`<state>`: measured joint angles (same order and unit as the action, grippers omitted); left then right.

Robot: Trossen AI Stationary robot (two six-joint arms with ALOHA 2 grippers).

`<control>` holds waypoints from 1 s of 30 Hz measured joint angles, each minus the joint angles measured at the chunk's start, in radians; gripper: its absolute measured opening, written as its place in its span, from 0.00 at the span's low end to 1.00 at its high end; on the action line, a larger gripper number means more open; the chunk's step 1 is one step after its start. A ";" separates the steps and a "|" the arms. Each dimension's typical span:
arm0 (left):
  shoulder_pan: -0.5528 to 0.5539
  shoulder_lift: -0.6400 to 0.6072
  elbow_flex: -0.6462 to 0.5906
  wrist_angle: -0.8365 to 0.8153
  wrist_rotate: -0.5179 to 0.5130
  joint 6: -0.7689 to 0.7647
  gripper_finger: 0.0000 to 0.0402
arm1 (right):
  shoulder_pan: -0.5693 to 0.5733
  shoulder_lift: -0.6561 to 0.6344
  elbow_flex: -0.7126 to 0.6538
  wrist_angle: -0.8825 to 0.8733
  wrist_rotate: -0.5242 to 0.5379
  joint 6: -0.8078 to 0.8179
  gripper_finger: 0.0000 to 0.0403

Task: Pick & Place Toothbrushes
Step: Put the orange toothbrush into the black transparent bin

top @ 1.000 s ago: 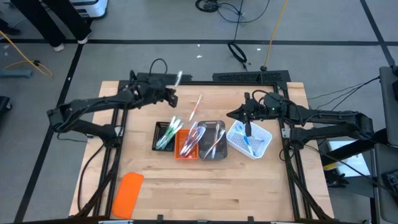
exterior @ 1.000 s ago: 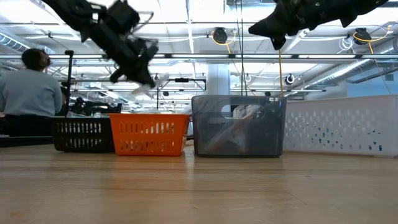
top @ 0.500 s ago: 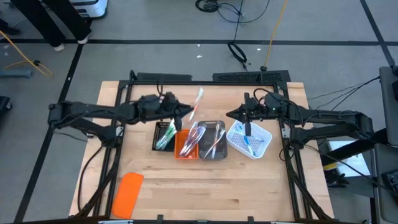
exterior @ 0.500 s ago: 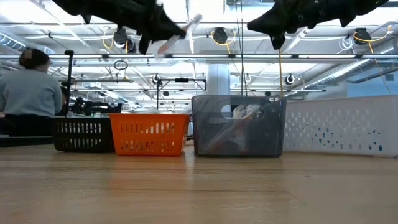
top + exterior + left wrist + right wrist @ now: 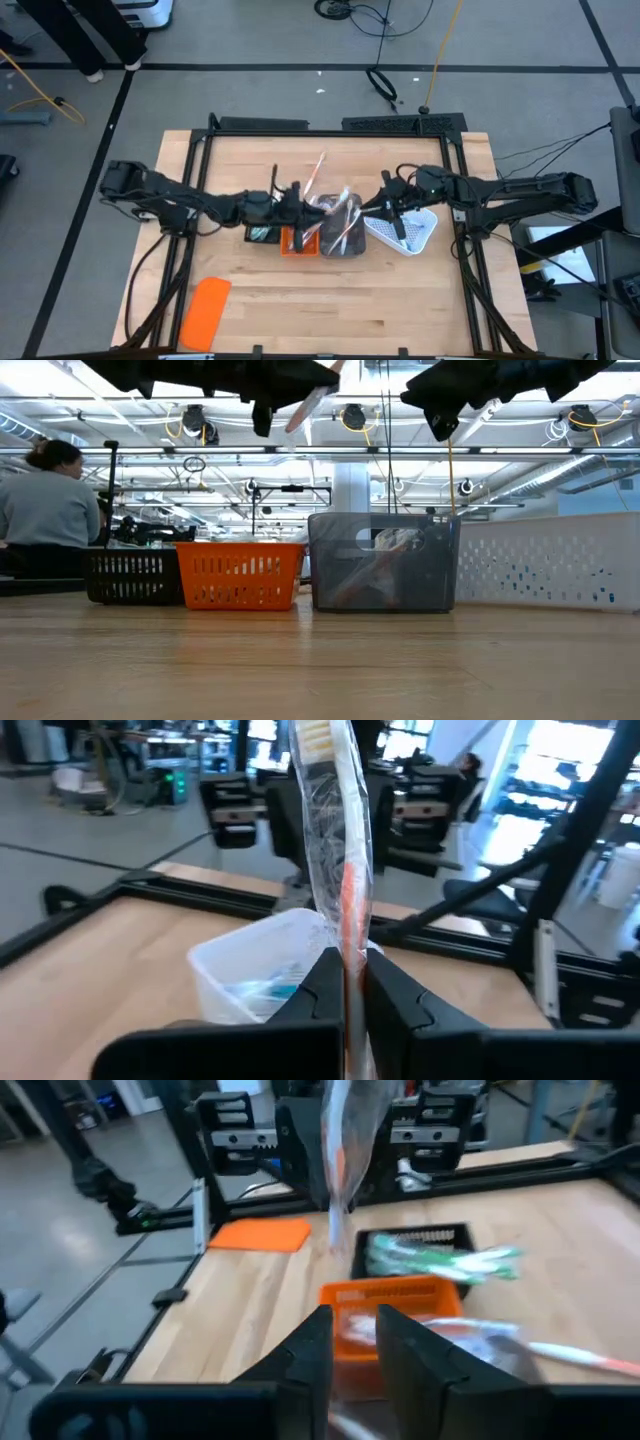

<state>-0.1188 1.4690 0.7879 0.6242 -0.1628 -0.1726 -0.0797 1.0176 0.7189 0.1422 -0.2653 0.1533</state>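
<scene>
My left gripper hovers above the orange tray and is shut on a toothbrush, orange and white in a clear wrapper. The low view shows this toothbrush high above the trays. My right gripper hangs between the grey tray and the white tray, its fingers a narrow gap apart and holding nothing. Green toothbrushes lie in the black tray. More toothbrushes lie in the orange, grey and white trays. My left gripper pinches the wrapped toothbrush by its handle, below the orange part, between its two fingers. The fingers lie across the handle. The toothbrush is lifted clear and stands up from the fingers, with its bristled head uppermost and tilted in the low view.
Four trays stand in a row at mid-table. One pink-white toothbrush lies on the bare wood just beyond them. A flat orange slab sits near the left near corner. A person sits beyond the table. Bare wood lies in front of the trays.
My left gripper has carried the wrapped toothbrush from the far left part of the table toward the near edge and the right, ending above the trays. The toothbrush has stayed aloft and turned more upright. My right gripper has shifted slightly toward the near edge and the grey tray.
</scene>
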 joint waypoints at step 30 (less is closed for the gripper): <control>-0.060 0.353 0.137 0.305 -0.004 0.006 0.07 | 0.083 0.125 -0.238 0.607 0.100 0.022 0.21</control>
<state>-0.1788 1.8224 0.9252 0.9294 -0.1669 -0.1665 0.0029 1.1423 0.4805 0.7488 -0.1654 0.1749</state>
